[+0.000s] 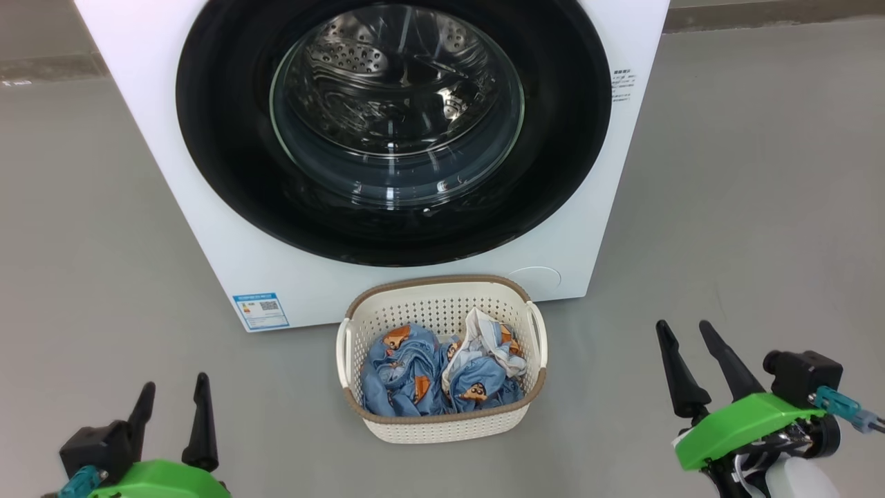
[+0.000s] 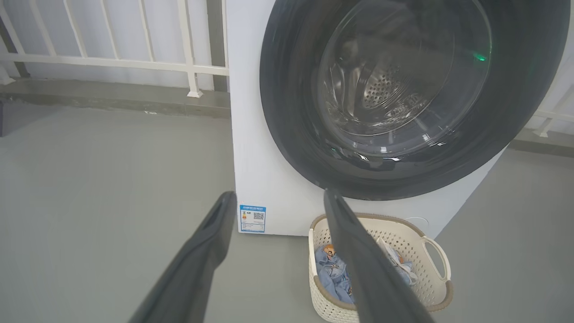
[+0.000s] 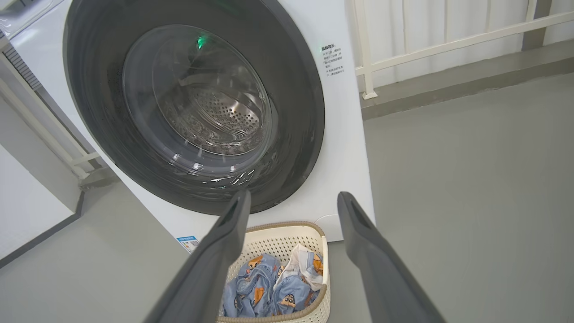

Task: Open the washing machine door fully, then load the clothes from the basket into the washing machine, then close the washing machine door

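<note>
Two grippers, the left gripper [image 1: 174, 387] at the lower left of the head view and the right gripper [image 1: 683, 328] at the lower right, hang empty with fingers spread apart, flanking the basket [image 1: 442, 280] at lower centre, where the clothes [image 1: 415, 377] lie bundled. Across the upper centre, the washing machine door [image 1: 228, 138] sits shut against the washing machine [image 1: 207, 263], so opening it looks to be the first job. Just in front of the machine's foot, right of a blue sticker [image 1: 261, 310], the basket may crowd an arm reaching low.
</note>
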Tool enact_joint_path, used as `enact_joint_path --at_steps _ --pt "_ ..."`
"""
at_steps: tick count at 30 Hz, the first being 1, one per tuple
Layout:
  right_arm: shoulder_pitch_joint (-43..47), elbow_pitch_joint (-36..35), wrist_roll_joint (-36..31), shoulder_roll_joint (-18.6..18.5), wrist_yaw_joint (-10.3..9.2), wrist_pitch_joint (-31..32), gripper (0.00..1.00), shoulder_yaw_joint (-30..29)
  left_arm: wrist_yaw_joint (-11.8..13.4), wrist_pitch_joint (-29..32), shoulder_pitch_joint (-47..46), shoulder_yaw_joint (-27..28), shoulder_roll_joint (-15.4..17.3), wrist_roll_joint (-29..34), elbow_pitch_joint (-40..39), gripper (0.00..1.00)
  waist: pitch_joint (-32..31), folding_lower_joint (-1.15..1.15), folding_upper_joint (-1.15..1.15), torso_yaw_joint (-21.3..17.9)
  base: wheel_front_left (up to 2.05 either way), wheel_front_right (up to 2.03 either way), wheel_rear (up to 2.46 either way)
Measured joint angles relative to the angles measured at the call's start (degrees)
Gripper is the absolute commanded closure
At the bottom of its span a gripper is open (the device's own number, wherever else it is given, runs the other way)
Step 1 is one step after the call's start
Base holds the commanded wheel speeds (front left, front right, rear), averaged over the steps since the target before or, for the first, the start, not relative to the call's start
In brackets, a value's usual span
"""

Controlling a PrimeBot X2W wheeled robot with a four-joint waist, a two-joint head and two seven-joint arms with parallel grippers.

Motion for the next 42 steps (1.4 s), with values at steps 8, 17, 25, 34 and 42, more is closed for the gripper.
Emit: enact_joint_path --at_steps 8,17,25,34,42 --pt "-0.9 0.2 -5.9 -0.2 0.00 -0.8 0.00 0.3 1.0 -1.3 -0.8 -0.2 0.4 5.7 0.1 0.00 0.1 0.00 0.00 -0.1 0.00 0.00 0.00" --pt "-1.9 0.9 -12.9 -0.4 0.00 -1.9 0.00 0.3 2.0 -2.6 -1.0 -0.2 0.8 11.9 0.3 0.00 0.3 0.00 0.00 -0.1 0.00 0.00 0.00" --pt "-2.1 1.0 -14.0 -0.1 0.00 -2.0 0.00 -0.9 2.6 -2.6 -1.0 0.5 0.7 12.2 0.2 0.00 0.0 0.00 0.00 -0.2 0.00 0.00 0.00" --pt "-2.1 1.1 -15.5 0.4 0.00 -2.1 0.00 -2.0 2.6 -2.6 -1.0 0.7 0.6 12.1 0.2 0.00 -0.3 0.00 0.00 -0.3 0.00 0.00 0.00" --pt "-2.0 0.8 -15.9 0.8 0.00 -2.1 0.00 -2.2 2.6 -2.6 -1.0 0.7 0.7 12.2 0.3 0.00 -0.6 0.00 0.00 -0.3 0.00 0.00 0.00"
